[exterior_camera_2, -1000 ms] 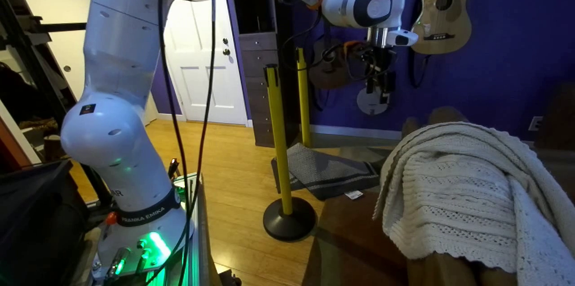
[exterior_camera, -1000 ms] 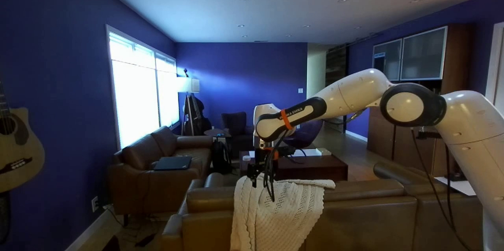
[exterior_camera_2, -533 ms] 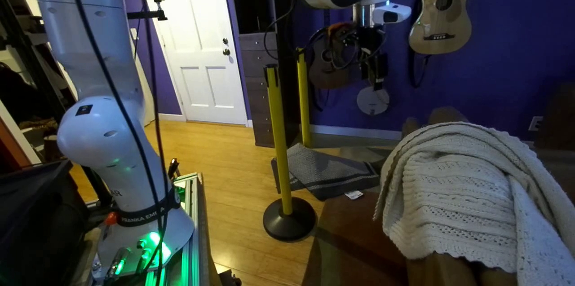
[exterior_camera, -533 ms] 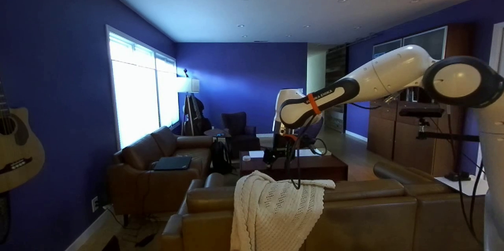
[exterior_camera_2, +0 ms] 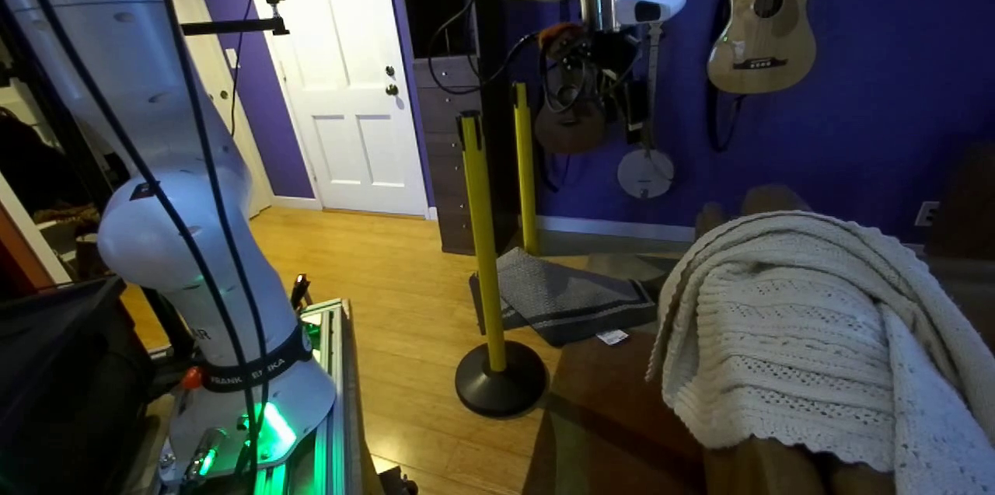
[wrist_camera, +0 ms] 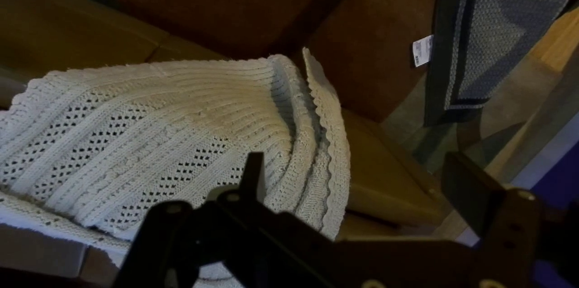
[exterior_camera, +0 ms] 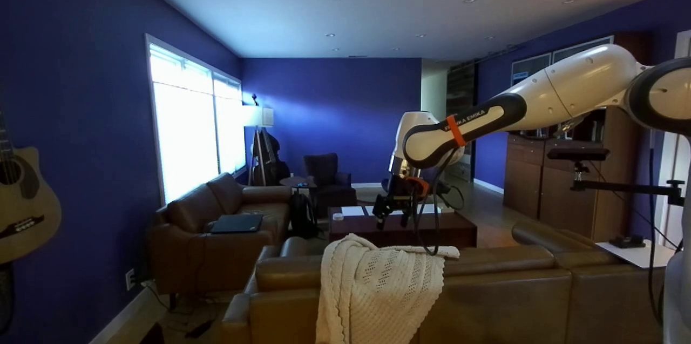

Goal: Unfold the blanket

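Wrist view shows me the tool [wrist_camera: 353, 158] released: its fingers [wrist_camera: 472, 193] stand wide apart, one overlapping the blanket [wrist_camera: 149, 143] in frame. Both exterior views locate the blanket draped over the back of a brown sofa [exterior_camera: 502, 301], with the tool above and apart from it. Two yellow posts [exterior_camera_2: 483, 246] appear to me in an exterior view only; the grey mat [exterior_camera_2: 571, 301] registers in that view and at the wrist.
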